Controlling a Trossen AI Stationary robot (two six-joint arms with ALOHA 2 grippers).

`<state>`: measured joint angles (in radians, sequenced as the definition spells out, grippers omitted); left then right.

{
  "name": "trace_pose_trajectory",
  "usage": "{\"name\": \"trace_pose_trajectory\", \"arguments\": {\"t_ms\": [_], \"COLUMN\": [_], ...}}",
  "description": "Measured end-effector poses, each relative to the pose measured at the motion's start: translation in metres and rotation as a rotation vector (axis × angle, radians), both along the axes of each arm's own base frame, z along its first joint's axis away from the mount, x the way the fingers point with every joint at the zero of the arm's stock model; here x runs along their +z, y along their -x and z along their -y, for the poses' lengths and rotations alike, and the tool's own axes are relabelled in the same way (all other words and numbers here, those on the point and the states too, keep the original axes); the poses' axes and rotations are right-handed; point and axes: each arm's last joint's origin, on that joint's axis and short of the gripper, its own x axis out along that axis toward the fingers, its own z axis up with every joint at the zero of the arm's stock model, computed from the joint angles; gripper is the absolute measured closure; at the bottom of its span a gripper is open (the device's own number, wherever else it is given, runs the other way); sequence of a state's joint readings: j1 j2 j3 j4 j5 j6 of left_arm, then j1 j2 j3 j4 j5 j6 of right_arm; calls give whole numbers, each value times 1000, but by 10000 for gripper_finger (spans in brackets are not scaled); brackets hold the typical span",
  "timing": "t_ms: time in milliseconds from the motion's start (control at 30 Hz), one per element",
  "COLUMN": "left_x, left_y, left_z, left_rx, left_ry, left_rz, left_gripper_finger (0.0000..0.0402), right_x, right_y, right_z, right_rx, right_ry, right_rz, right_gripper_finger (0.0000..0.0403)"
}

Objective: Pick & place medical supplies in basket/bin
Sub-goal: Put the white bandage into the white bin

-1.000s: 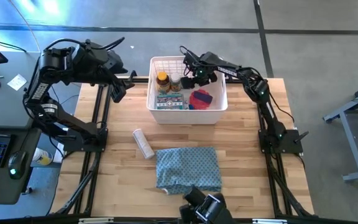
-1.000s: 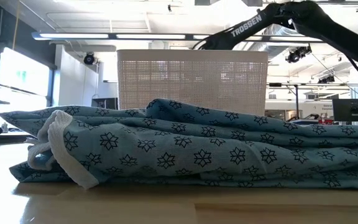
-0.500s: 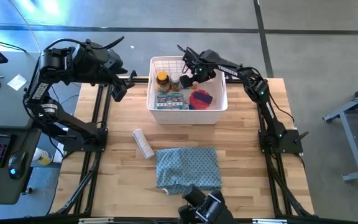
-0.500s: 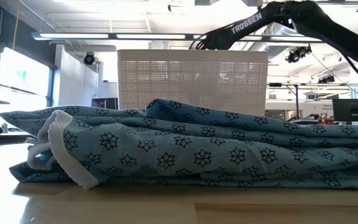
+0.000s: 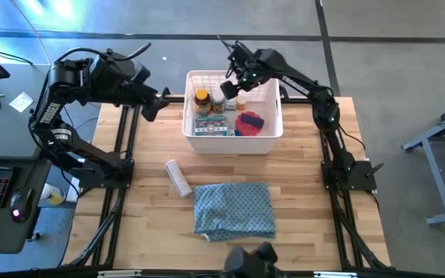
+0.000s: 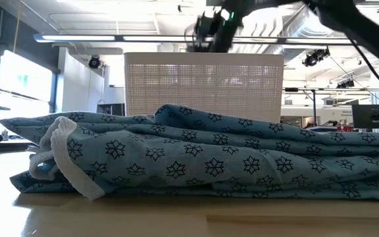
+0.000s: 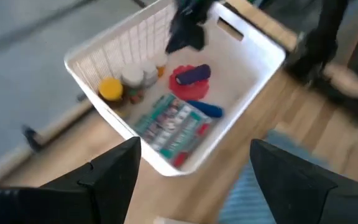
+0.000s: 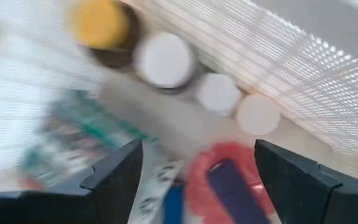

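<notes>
The right gripper hangs above the far half of the white latticed basket, its two fingers spread wide with nothing between them; its own wrist camera looks straight down into the basket past both fingers. Inside the basket, against the far wall, stand the amber bottle with the yellow cap and three white-capped pill bottles in a row beside it. A printed packet lies flat in the near left part, and the pink-red disc sits in the near right part with a purple tube lying on it and a blue tube just beside. The left gripper waits over the table's left edge, beside the basket and apart from it, its fingers also standing wide and empty. On the wooden table, well in front of the basket, a white bandage roll lies on its side, near the left edge of the folded blue-grey patterned cloth. In the low view the cloth fills the foreground and the basket's latticed wall rises behind it.
</notes>
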<state>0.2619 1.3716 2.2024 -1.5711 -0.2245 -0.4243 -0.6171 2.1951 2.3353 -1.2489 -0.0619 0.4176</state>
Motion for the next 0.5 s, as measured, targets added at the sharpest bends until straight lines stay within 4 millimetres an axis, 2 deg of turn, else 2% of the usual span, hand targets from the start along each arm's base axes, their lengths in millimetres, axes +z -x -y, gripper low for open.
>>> {"name": "trace_pose_trajectory", "arguments": {"t_ms": [167,267,367,500], "left_x": [-1,-12,-34,-76], "left_y": [-1,-11,-25,-39], "left_z": [2,7,12,21], "left_rx": [89,80,133,215], "left_ry": [202,306,414,531], "left_rz": [95,70,-3,-156], "left_gripper_finger": [67,67,67,67], "right_x": [57,89,112,134], "right_y": [14,29,44,66], "right_z": [-38,-60,-78,-95], "right_rx": [55,110,157,245], "right_ry": [93,203,283,365], "right_rz": [138,207,259,276], "right_gripper_finger": [105,105,105,105]}}
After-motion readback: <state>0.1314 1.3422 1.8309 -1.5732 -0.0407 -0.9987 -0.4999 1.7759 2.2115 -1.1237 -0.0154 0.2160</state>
